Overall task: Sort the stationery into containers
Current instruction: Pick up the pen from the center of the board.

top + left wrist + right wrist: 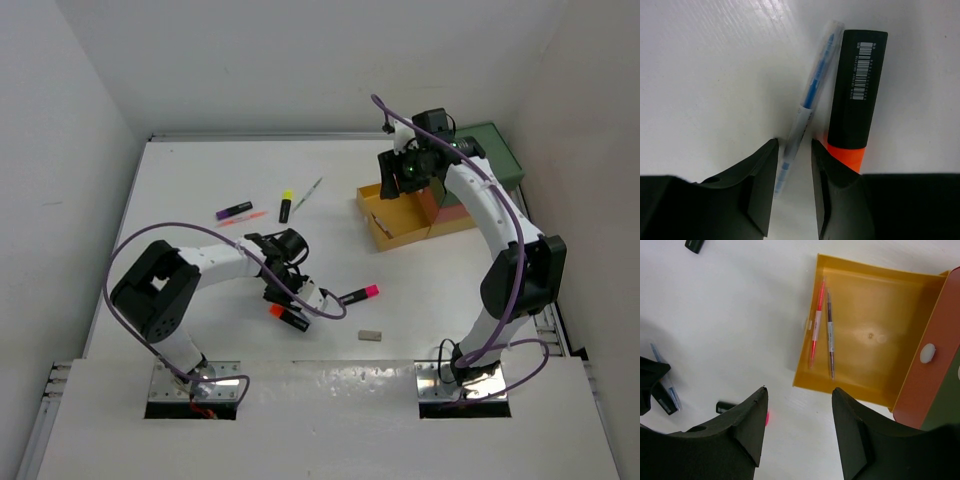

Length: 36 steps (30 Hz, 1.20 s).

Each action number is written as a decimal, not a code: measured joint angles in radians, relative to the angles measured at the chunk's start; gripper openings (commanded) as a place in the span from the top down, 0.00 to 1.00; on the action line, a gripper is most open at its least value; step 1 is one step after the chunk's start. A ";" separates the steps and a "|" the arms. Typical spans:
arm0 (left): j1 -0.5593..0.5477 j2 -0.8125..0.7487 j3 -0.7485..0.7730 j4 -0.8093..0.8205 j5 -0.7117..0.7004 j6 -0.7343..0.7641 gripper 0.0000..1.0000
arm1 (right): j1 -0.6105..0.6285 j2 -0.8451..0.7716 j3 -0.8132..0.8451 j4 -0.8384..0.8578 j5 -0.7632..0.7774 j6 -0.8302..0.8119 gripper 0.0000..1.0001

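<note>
Stationery is scattered over the white table (180, 170) in the top view, so here's the rundown. The left gripper (793, 144) is parked low near the middle of that frame. Its jaws are held narrowly apart on either side of a clear blue pen (812, 87). A sliver of table can be seen between the pen and one finger, so nothing is actually being squeezed. An orange highlighter (857, 85) is lying just beside that pen, roughly parallel, cap end toward the wrist camera.

A pink highlighter (360, 294) is found just right of centre, with a small grey eraser (370, 336) below it. Up and left of centre, a purple highlighter (235, 211), a yellow highlighter (285, 206) and a thin pen (308, 194) are loosely grouped.

The right gripper (799, 388) is hung over the edge of the yellow drawer (900, 300), jaws partly open and nothing between them. That drawer is pulled out at the upper right of the top view. A red pen (816, 322) and a grey pen (830, 335) are laid side by side in it near one wall. The coral drawer (935, 320) is stacked above it, and the green drawer (495, 150) on top.
</note>
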 measured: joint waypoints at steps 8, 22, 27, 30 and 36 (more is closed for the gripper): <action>-0.018 0.011 0.014 0.010 -0.021 -0.010 0.83 | -0.002 -0.001 -0.005 -0.002 -0.018 0.000 0.47; 0.283 -0.080 0.327 0.142 0.308 -0.633 1.00 | -0.168 -0.179 -0.169 0.253 -0.451 0.211 0.21; 0.301 -0.126 0.324 0.438 0.449 -1.138 1.00 | -0.138 -0.262 -0.322 0.533 -0.553 0.433 0.21; 0.304 -0.109 0.320 0.605 0.522 -1.371 1.00 | -0.072 -0.252 -0.328 0.640 -0.567 0.515 0.21; 0.319 -0.035 0.286 0.909 0.603 -1.720 1.00 | 0.038 -0.210 -0.327 0.785 -0.568 0.616 0.26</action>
